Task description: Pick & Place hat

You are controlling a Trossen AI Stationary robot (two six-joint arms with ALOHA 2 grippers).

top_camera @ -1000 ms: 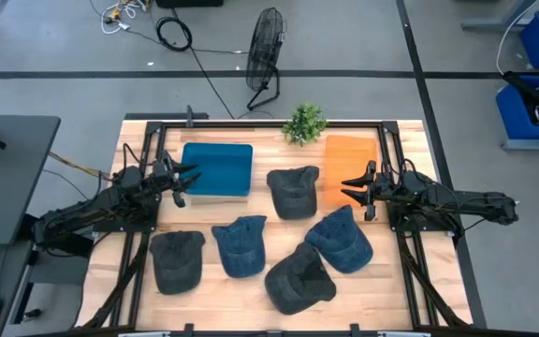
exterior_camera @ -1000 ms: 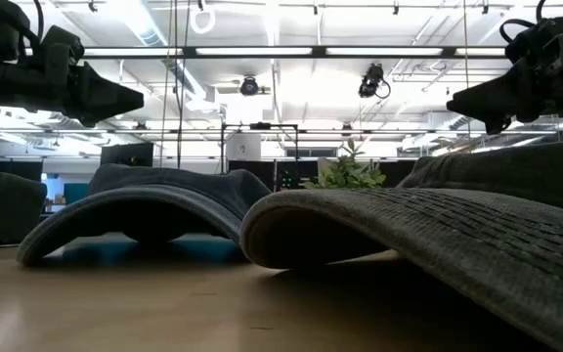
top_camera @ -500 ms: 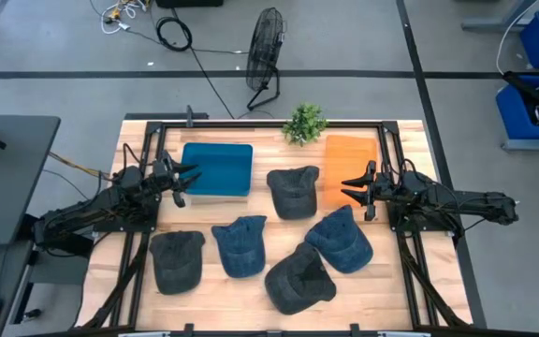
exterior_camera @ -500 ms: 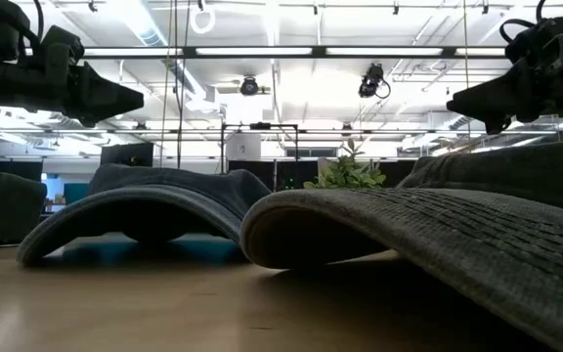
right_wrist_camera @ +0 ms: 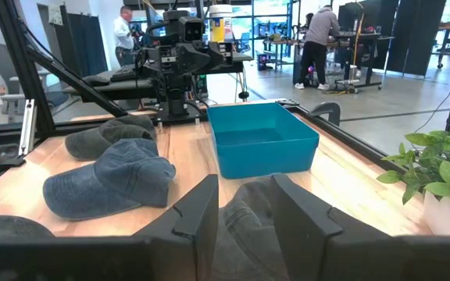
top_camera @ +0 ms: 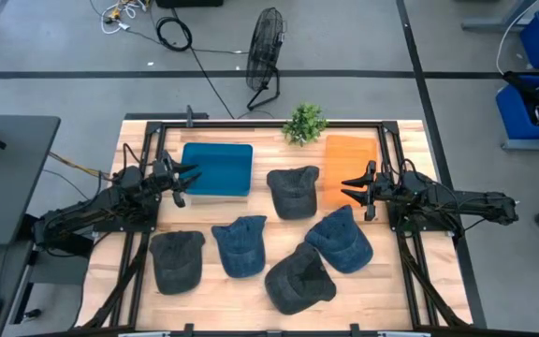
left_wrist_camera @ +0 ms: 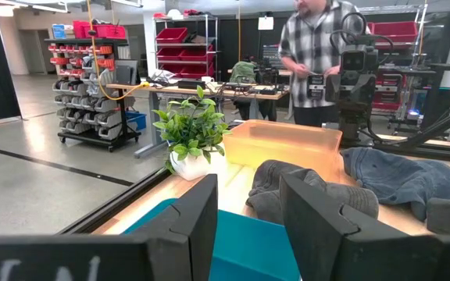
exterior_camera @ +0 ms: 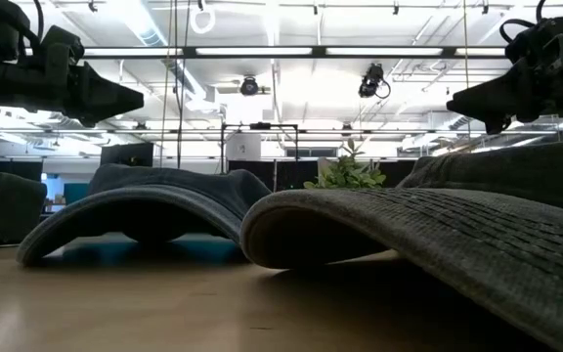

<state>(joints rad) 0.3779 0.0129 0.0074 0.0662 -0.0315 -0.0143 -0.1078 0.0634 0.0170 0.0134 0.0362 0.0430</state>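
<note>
Two end effectors hang above the worktop with fingers parted and nothing held: the left end effector (top_camera: pixel 187 180) at 9 o'clock, over the near edge of the blue bin (top_camera: pixel 217 169), and the right end effector (top_camera: pixel 354 190) at 3 o'clock, its fingers over the orange bin (top_camera: pixel 351 154). Five hats lie between and below them: a grey hat (top_camera: pixel 292 191) near centre just beside the orange bin, a blue hat (top_camera: pixel 341 240) at 4 o'clock, a dark hat (top_camera: pixel 298 278) at 6 o'clock, a denim hat (top_camera: pixel 240 246) at 7 o'clock and a charcoal hat (top_camera: pixel 176 260) at 8 o'clock.

No hat is gripped yet, so the risks lie in the first pick. The blue hat and dark hat appear to touch; a descent on either could drag the neighbour along. Soft crowns may collapse under the fingers, leaving only a fold pinched, which could slip during the carry. Reaching for the grey hat, the right end effector could clip the orange bin's wall. A plant (top_camera: pixel 304 123) at 12 o'clock stands between the bins and could be knocked.
</note>
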